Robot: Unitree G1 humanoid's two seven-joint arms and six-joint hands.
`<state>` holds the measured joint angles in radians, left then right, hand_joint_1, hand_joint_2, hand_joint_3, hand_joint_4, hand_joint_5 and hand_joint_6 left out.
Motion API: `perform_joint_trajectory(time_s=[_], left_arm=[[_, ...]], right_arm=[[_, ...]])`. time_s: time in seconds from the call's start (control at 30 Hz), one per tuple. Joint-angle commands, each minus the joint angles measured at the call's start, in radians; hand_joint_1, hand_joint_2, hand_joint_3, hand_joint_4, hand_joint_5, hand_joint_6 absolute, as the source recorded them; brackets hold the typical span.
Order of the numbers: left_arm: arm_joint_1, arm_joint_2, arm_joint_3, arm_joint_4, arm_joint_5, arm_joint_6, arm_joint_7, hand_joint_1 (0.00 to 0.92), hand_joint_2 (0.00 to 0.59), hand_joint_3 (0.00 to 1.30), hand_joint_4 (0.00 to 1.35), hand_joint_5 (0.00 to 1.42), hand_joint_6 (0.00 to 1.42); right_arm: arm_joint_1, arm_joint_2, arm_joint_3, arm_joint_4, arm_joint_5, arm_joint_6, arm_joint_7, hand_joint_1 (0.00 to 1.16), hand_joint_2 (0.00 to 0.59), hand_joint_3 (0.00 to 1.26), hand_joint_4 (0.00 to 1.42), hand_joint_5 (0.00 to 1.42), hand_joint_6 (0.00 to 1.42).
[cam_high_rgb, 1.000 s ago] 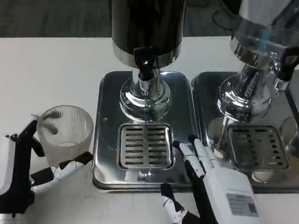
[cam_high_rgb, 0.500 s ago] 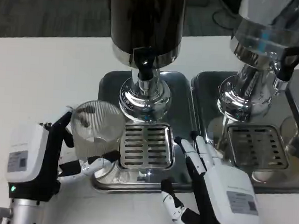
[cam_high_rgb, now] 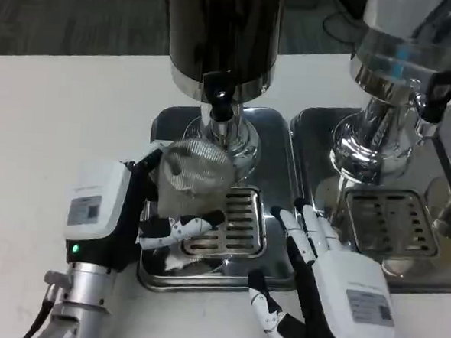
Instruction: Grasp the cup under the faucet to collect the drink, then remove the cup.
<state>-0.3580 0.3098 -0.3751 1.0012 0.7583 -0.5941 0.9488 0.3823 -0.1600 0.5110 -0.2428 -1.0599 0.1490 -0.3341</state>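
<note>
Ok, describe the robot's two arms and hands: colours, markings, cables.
Left hand: white back with a grey label and a green light, black-and-white fingers, on a silver forearm with a thin cable at its side. Right hand: white back with a grey label, a green light at the bottom edge, and white-and-black fingers.

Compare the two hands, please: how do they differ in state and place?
The left hand holds the cup over the tray, near the faucet; the right hand holds nothing. The left hand's fingers curl around the cup; the right hand's are spread, at the tray's front corner. Both have white backs.
</note>
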Motion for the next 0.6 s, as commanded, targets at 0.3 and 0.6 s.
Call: perform_joint_trajectory(time_s=[0.3, 0.6], left_arm=[[0.011, -0.006, -0.071, 0.045, 0.003, -0.006, -0.028, 0.502, 0.027, 0.47, 0.62, 0.89, 1.16], [0.006, -0.007, -0.085, 0.062, -0.017, 0.036, -0.089, 0.306, 0.047, 0.38, 0.52, 0.81, 1.04]], right_arm=[[-0.008, 0.010, -0.004, -0.001, 0.003, 0.003, -0.010, 0.39, 0.426, 0.11, 0.00, 0.06, 0.23], [0.004, 0.017, -0.006, -0.004, 0.009, 0.008, -0.012, 0.40, 0.433, 0.12, 0.00, 0.06, 0.23]])
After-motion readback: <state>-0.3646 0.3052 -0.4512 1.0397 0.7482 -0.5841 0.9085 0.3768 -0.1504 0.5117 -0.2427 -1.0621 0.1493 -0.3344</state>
